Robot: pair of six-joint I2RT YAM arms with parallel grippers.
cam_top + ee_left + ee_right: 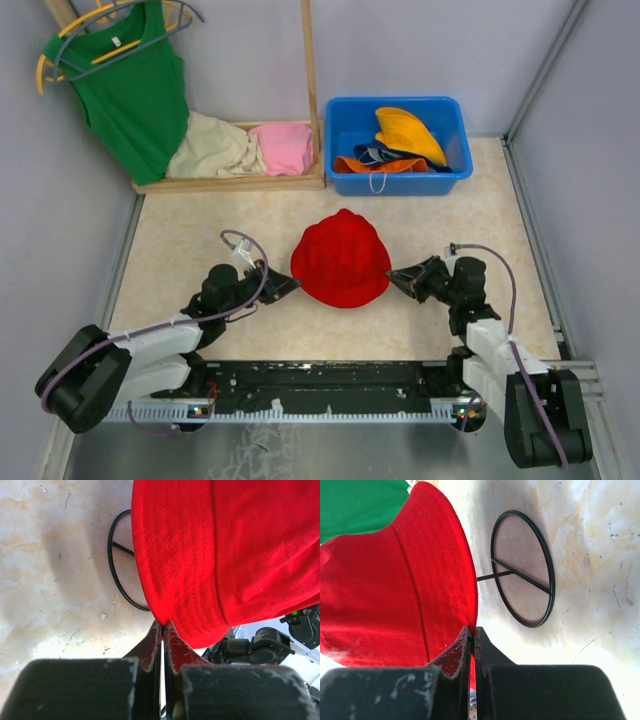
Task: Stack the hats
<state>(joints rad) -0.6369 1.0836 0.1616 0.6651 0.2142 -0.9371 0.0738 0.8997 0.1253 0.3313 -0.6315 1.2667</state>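
So the red hat is mid-surface, pinched at both ends. The left claw is clamped shut on the brim at the hat's left edge, and the right claw is clamped shut on the brim at the hat's right edge. Both wrist views show only a sliver of fabric between the fingers, right at the stitched rim.

That thin bite is my main worry. It's floppy cloth, so if the arms pull away from each other even slightly, or one rises faster than the other, the brim could slide out of one claw. The hat would then dangle from a single corner and fold up.

Second thing: there's a black wire ring with a crossbar lying flat under the raised hat, and a thin stem runs from it up under the hat. I can't tell whether the crown sits on it. If it does, a sideways drag could snag the cloth and tip the whole thing over.

The yellow-orange hat, navy hat and orange hat are in the blue bin just beyond the red hat's far side. They're heaped unevenly, so any stack could end up lopsided if the red hat sags in the middle.
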